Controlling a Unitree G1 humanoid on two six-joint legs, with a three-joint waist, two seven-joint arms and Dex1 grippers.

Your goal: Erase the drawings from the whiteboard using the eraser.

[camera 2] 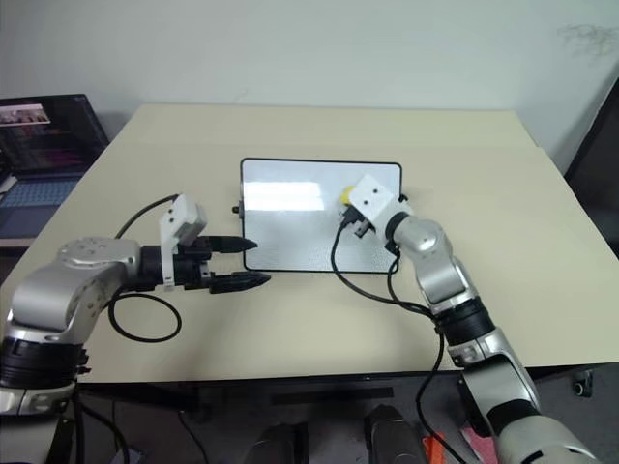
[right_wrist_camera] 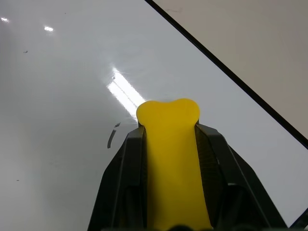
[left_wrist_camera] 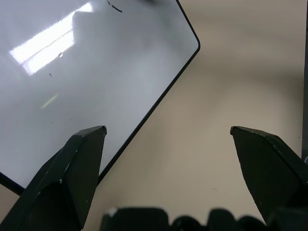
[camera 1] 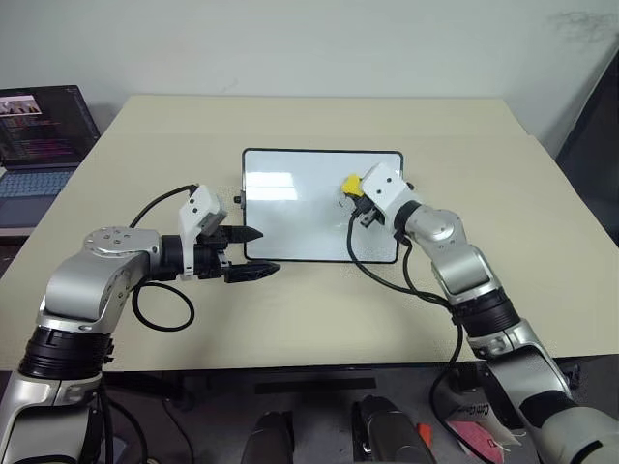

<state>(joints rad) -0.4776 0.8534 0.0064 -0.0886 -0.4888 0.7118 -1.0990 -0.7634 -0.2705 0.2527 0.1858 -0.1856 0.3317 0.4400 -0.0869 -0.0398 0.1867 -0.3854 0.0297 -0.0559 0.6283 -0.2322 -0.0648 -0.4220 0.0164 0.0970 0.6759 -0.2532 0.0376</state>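
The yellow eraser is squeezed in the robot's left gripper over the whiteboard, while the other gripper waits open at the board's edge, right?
Not quite: the eraser is squeezed in the right gripper, as the right wrist view shows. It is over the whiteboard, and the left gripper waits open at the board's edge.

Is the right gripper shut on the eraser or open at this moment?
Shut on it. The right gripper has both fingers pressed against the sides of the yellow eraser, squeezing it narrow, over the whiteboard.
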